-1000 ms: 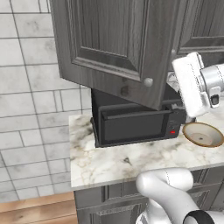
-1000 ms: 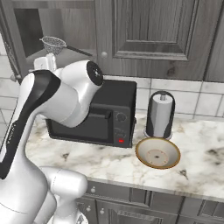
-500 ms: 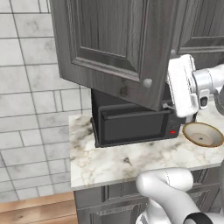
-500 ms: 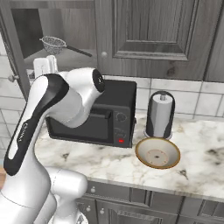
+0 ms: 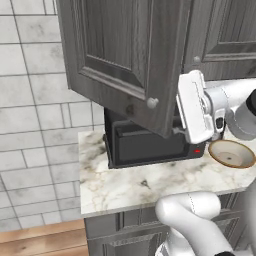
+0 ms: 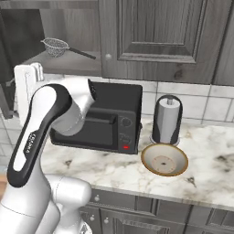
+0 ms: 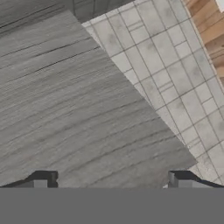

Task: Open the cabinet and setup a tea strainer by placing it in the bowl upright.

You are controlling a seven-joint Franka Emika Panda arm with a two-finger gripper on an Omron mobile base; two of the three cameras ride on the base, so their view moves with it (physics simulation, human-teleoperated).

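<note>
Marbled white table (image 6: 201, 160) is seen below a large dark grey wood-grain cabinet (image 6: 160, 36) with raised-panel doors, against a pale tiled wall. At the left, one door (image 5: 125, 60) is swung out, and the small silver wire-mesh tea strainer (image 6: 55, 46) with its long thin dark handle is laid on the grey shelf (image 6: 68, 64) inside. The white arm's pincer (image 7: 111, 181) is held released, its dark fingertips (image 7: 43, 178) wide apart and facing wood grain. A black boxy toaster oven (image 6: 114, 119) is set beneath. Further right, the shallow tan-brown bowl (image 6: 164, 159) is placed just before a white-topped dark cylinder (image 6: 167, 119).
</note>
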